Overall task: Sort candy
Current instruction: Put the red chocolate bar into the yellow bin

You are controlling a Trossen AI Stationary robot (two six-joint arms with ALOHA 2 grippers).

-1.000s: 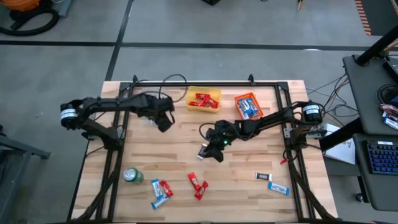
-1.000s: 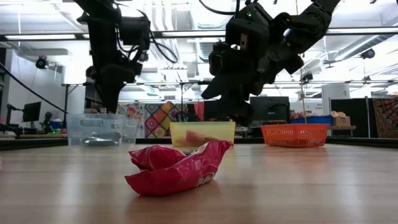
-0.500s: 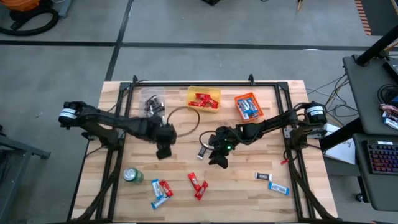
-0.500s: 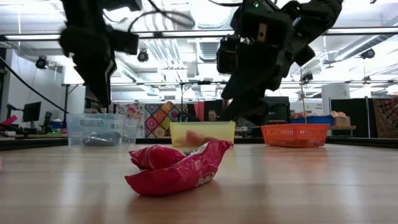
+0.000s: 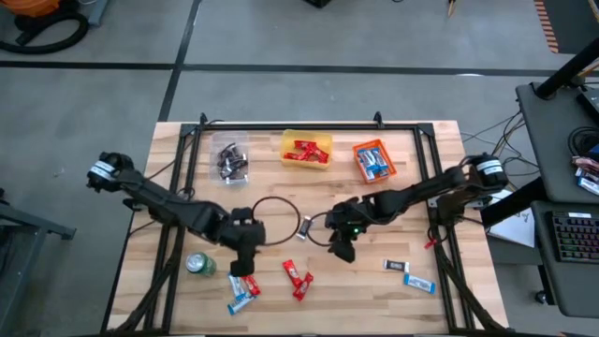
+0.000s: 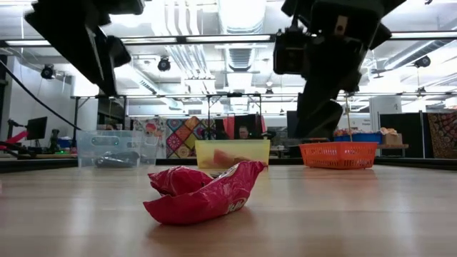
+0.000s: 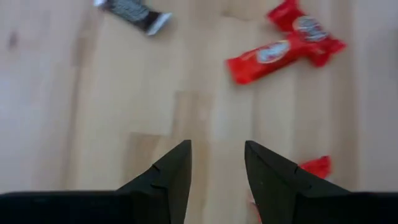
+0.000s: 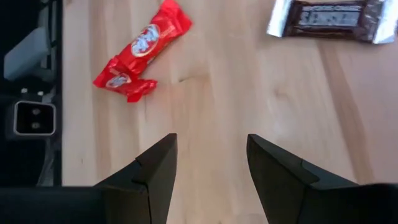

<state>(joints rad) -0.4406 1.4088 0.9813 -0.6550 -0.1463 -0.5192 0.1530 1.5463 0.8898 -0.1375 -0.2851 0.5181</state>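
Candy lies loose near the table's front edge: two red bars [image 5: 298,278], a red and blue cluster [image 5: 241,290], a dark brown bar [image 5: 395,266], a blue bar [image 5: 418,283] and a silver-dark bar [image 5: 304,227]. My left gripper [image 5: 241,267] hangs open above the wood just behind the cluster; in its wrist view my left gripper [image 7: 217,146] has red bars [image 7: 283,43] ahead. My right gripper [image 5: 343,251] hangs open, right of the red bars; my right gripper [image 8: 211,140] sees a red bar [image 8: 140,53] and the dark brown bar [image 8: 329,15] ahead.
Along the far side stand a clear container [image 5: 230,161] with dark candy, a yellow tray [image 5: 306,150] with red candy and an orange basket [image 5: 373,161] with blue candy. A green can [image 5: 198,265] stands front left. A cable loop [image 5: 276,217] hangs from each gripper.
My left gripper has swung from beside the clear container toward the table's near edge and has turned, uncovering the container. My right gripper has moved a little toward the near edge and right. No candy on the table has moved.
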